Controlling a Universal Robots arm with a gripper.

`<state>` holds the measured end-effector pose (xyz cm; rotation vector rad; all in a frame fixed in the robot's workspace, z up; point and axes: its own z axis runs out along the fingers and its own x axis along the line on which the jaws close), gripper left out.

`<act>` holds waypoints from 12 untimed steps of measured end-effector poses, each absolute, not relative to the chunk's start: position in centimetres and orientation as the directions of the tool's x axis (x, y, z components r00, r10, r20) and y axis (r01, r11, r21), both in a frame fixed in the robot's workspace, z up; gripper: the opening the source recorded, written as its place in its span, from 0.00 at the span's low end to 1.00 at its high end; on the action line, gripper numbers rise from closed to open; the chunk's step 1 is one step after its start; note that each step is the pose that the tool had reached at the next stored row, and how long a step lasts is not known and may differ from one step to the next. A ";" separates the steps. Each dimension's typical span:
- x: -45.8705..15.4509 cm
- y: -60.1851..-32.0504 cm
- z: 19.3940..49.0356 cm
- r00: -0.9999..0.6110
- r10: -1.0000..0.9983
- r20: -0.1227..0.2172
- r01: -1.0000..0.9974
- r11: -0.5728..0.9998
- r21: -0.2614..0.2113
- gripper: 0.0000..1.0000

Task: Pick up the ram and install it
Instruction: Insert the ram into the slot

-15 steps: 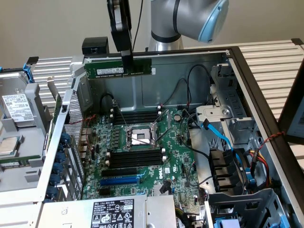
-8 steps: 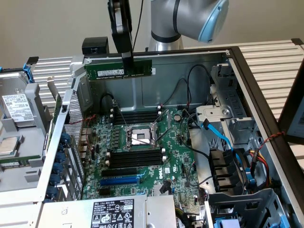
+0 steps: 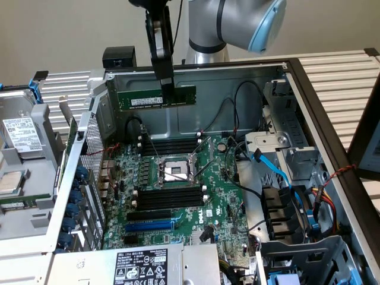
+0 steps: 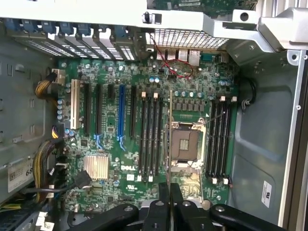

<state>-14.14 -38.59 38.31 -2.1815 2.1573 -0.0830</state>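
The ram (image 3: pixel 142 98), single, hangs in the end effector (image 3: pixel 168 95) above seemingly eight slots (image 3: pixel 169 197).

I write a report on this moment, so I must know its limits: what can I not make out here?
- Exterior view: the fingers cover part of the ram; its label print is too small to read.
- Exterior view: the arm is cut off by the upper edge.
- Wrist view: the fingers hide one edge of the motherboard.
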 end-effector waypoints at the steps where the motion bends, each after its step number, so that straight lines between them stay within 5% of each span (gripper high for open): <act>1: -14.1 -38.5 38.3 0.009 -1.000 -0.012 -0.996 -0.007 -0.089 0.13; 12: -14.0 -38.5 37.1 -0.051 -0.999 -0.010 -0.995 0.052 -0.089 0.13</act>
